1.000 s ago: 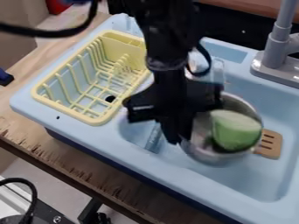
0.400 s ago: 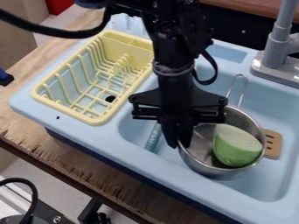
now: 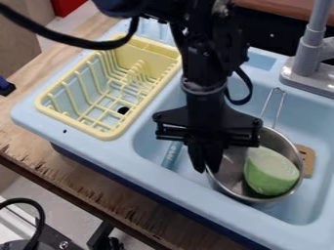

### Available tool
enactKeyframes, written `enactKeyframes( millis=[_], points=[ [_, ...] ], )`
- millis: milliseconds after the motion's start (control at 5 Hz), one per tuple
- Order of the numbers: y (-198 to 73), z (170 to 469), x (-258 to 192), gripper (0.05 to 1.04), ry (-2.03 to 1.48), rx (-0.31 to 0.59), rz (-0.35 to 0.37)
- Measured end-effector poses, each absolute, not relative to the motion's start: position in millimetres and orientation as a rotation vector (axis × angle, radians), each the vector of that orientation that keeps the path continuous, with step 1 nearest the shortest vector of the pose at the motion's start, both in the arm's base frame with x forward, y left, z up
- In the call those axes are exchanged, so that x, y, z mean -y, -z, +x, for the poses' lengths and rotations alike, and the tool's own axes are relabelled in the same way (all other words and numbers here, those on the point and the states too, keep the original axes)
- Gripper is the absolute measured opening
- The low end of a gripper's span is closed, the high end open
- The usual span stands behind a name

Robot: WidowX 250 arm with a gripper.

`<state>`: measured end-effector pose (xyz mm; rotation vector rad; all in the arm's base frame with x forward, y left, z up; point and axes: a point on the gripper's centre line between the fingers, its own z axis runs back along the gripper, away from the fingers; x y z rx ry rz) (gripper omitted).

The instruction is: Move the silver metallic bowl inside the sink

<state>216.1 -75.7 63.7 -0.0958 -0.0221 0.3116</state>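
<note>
Nearest me, one black cable (image 3: 31, 203), curved over pale and dark hardware at the lower left corner. Next, one wooden counter (image 3: 72, 180), its near edge splintered and worn. Set on it, one light blue sink (image 3: 98, 152), of toy pattern.

Item: one black gripper (image 3: 206, 168), pointing down at the left side of the bowl, its fingers closed on the rim. Item: one silver metallic bowl (image 3: 229, 171), within the outline of the sink's basin; whether it touches the basin floor, I cannot tell. Its looped wire handle (image 3: 281, 110) points away from me. Contents: one cut green vegetable (image 3: 269, 172), pale face upward, lying toward the bowl's right side.

Partly behind the bowl, one brown slotted utensil (image 3: 306, 158). Left of the gripper, in the basin, one slim teal object (image 3: 172, 154), kind uncertain. Farther left, one pale yellow dish rack (image 3: 106, 133), with upright prongs.

Beyond, at right, one grey tap (image 3: 306, 63) on the sink's far side. Farthest, upper left, one red object (image 3: 65, 6), partly seen.
</note>
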Motion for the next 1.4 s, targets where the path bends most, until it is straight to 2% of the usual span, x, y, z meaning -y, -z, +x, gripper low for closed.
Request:
enactKeyframes(
  millis=[400,800,1000,1200,1400],
  points=[
    [-50,223,83,0.066,-0.297,0.039,-0.096],
    [-36,226,86,0.085,-0.34,0.006,-0.067],
    [-37,226,83,0.233,-0.382,-0.053,-0.072],
    [-45,229,78,0.483,-0.432,-0.101,-0.097],
    [-48,227,70,0.806,-0.463,-0.124,-0.088]
  ],
)
